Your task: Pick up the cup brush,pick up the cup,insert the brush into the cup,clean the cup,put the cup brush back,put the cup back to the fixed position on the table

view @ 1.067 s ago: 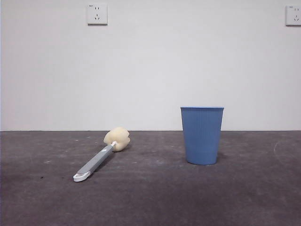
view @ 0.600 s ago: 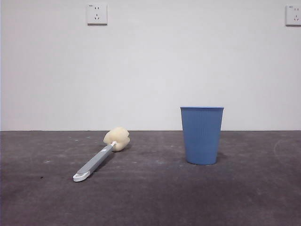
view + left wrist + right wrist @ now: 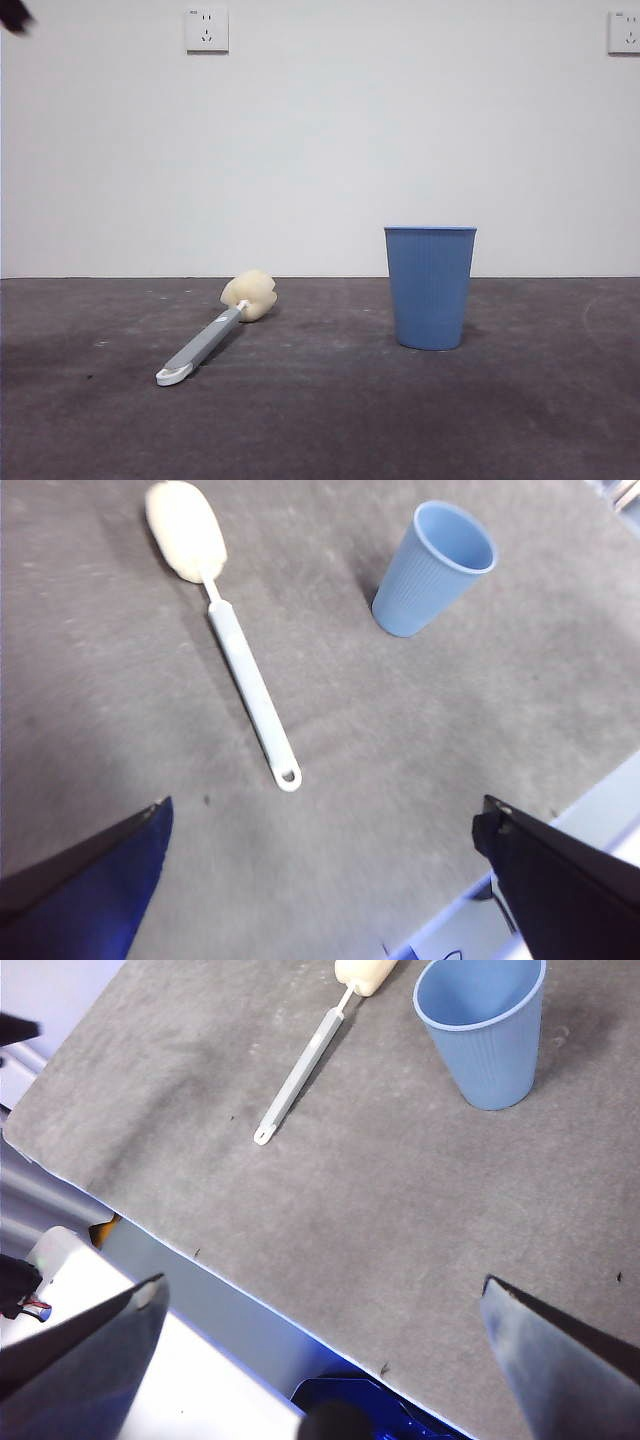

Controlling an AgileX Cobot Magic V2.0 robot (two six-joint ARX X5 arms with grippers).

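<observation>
Since half a second ago only a black arm tip point(image 3: 14, 16) has crept into the top left corner of the front view, while the brush point(image 3: 212, 334) and the cup point(image 3: 430, 287) lie just as they did. On the table point(image 3: 330, 420) the brush rests flat with its sponge head toward the back wall and its white loop nearest the camera, well apart from the upright, empty cup on its right. Both the left gripper point(image 3: 320, 880) and the right gripper point(image 3: 320, 1360) hover high over the table with jaws spread wide, holding nothing
</observation>
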